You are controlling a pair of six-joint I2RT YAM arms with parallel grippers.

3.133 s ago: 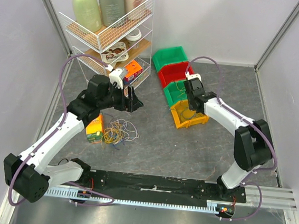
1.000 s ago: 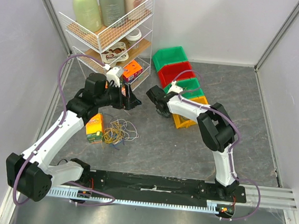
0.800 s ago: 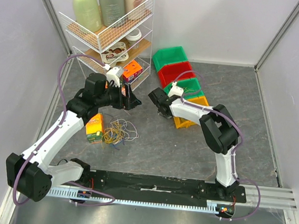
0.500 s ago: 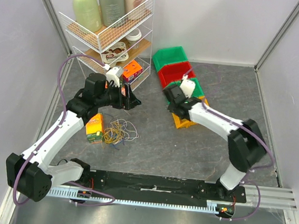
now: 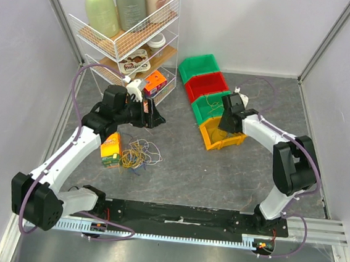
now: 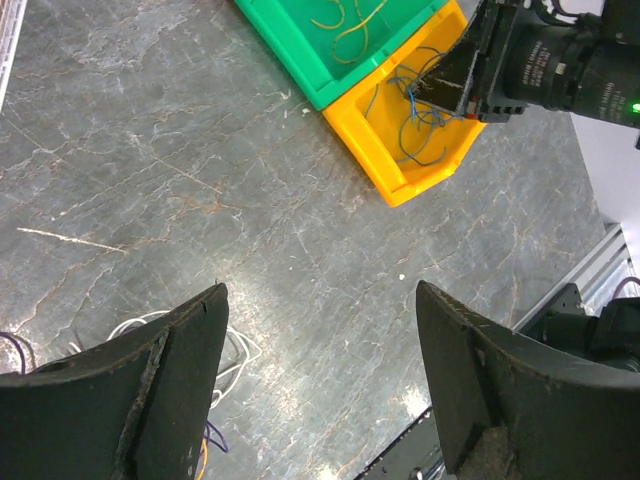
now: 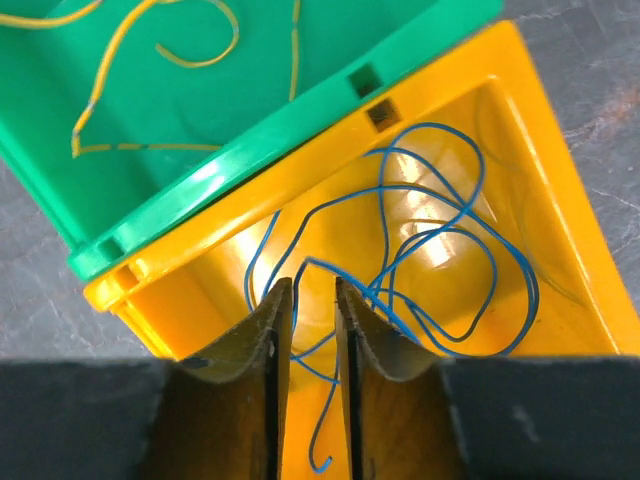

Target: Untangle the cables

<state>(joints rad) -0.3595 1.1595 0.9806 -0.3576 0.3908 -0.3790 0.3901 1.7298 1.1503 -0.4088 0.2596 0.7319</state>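
A tangle of yellow, white and purple cables (image 5: 137, 154) lies on the grey floor; its white loop shows in the left wrist view (image 6: 235, 350). My left gripper (image 5: 155, 115) hangs above the floor to the upper right of the tangle, jaws wide open and empty (image 6: 320, 290). My right gripper (image 5: 225, 125) is over the yellow bin (image 5: 214, 141), also seen from the left wrist (image 6: 480, 70). Its jaws (image 7: 312, 285) stand a narrow gap apart. Loose blue cable (image 7: 430, 240) lies in the yellow bin (image 7: 180, 290), one strand running between the fingers.
A green bin (image 5: 205, 106) with yellow cables (image 7: 150, 60) adjoins the yellow one, with a red bin (image 5: 207, 84) and another green bin (image 5: 200, 65) behind. A wire rack (image 5: 125, 33) with bottles stands at the back left. An orange carton (image 5: 111, 148) lies beside the tangle.
My right arm has swung from the middle of the floor back to the right and now sits over the yellow bin. My left arm has barely moved.
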